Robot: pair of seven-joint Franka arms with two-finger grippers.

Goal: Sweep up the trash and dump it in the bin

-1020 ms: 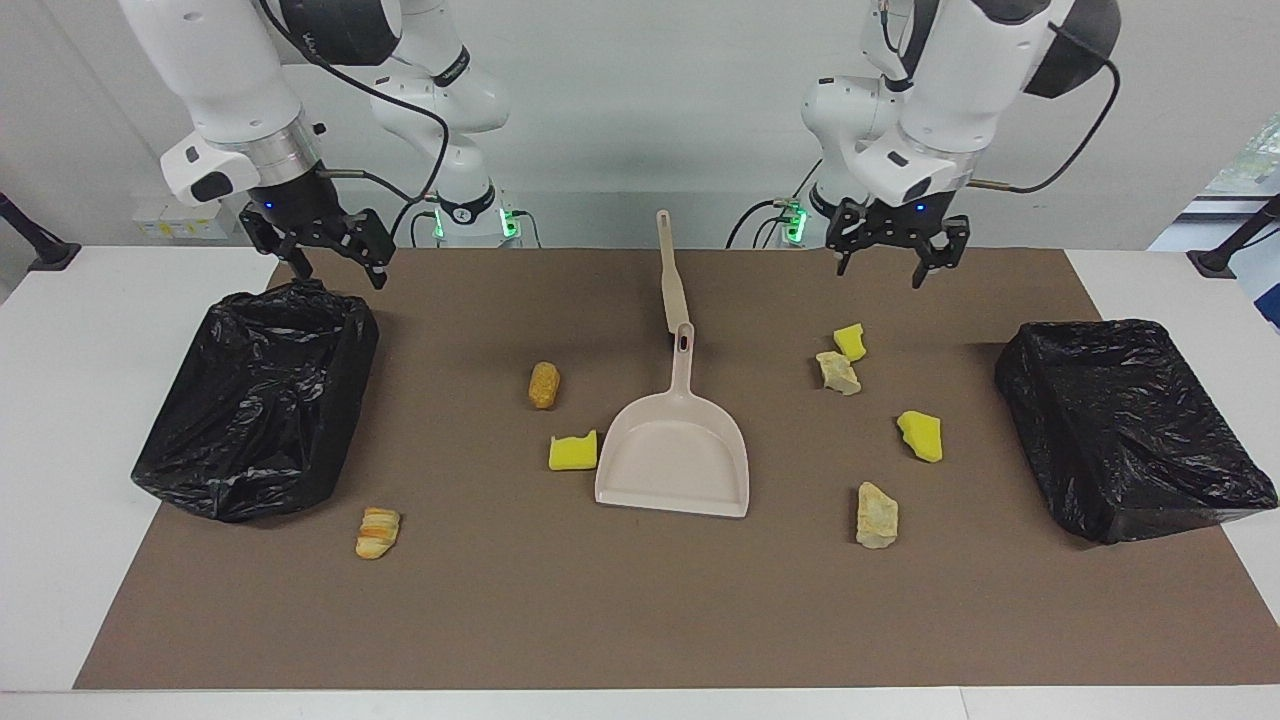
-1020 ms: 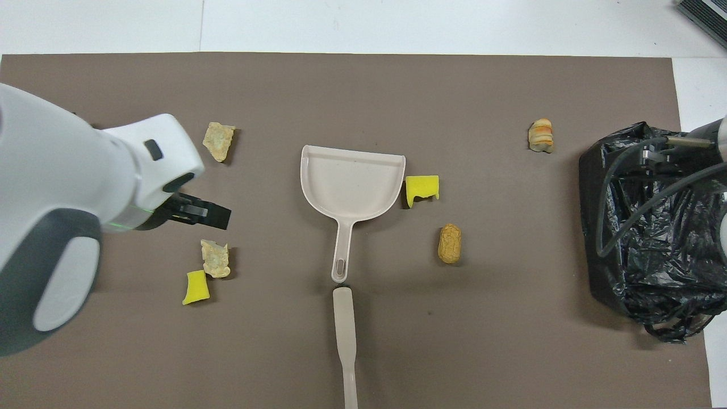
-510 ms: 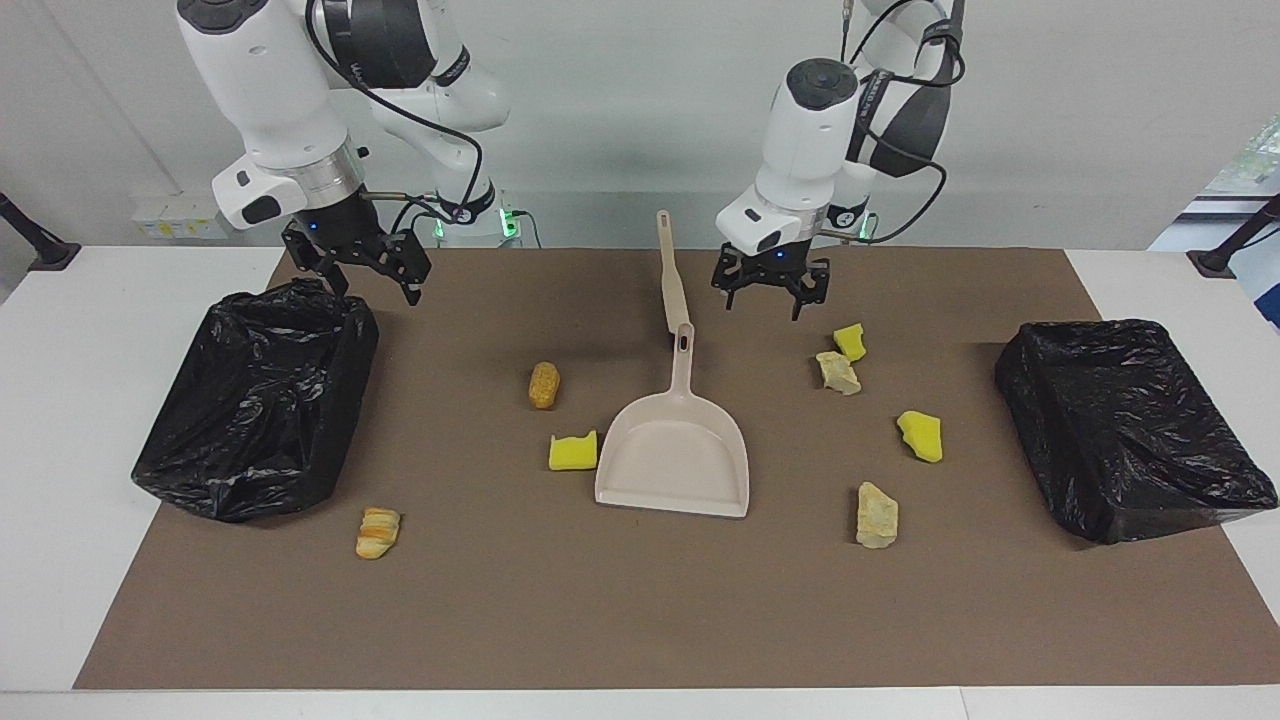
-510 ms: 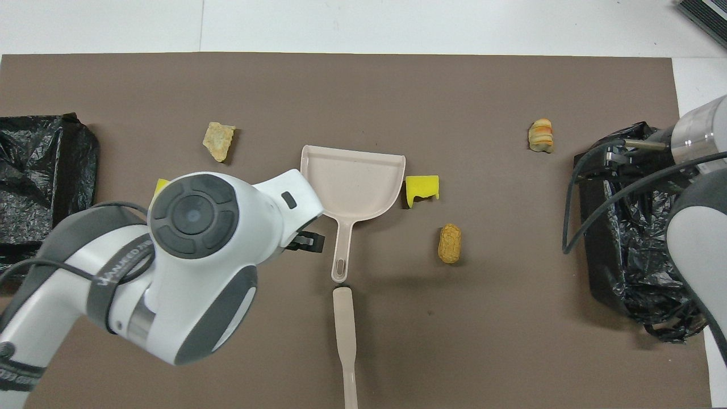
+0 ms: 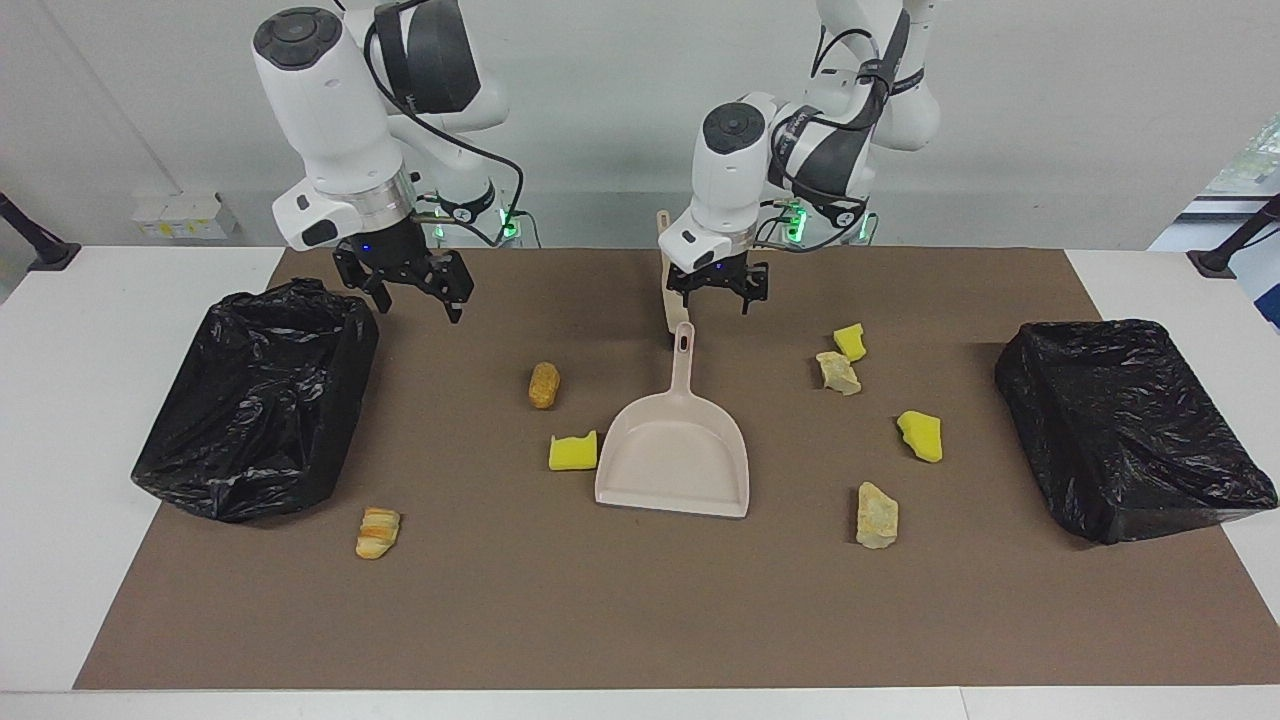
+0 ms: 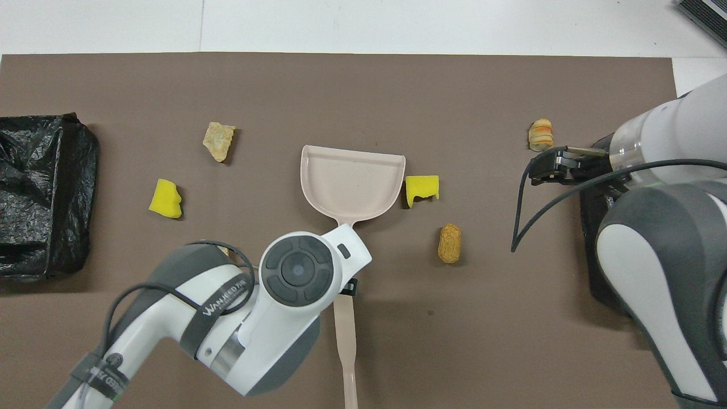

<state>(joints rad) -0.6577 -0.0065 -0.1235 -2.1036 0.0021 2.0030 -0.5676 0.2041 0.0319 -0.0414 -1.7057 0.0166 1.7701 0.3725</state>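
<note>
A: Bench (image 5: pixel 640 620) with two bins (image 5: pixel 255 400); scraps (image 5: pixel 573 452) scattered on the mat around the dustpan (image 5: pixel 675 455).

B: Left claw (image 5: pixel 718 292) spread above the brush (image 6: pixel 345 318) handle; right claw (image 5: pixel 410 285) spread, beside the bin. Best lowered squarely over the handle before closing.

Both views are bright and evenly lit from above, with soft, diffuse light. Shadows are short and faint: a soft patch lies on the brown mat (image 5: pixel 640 600) under each arm. The 2 black bin bags (image 5: pixel 255 400) show small glints on their creases. Focus is sharp throughout, without motion blur. The white table (image 6: pixel 397 25) looks nearly washed out.
</note>
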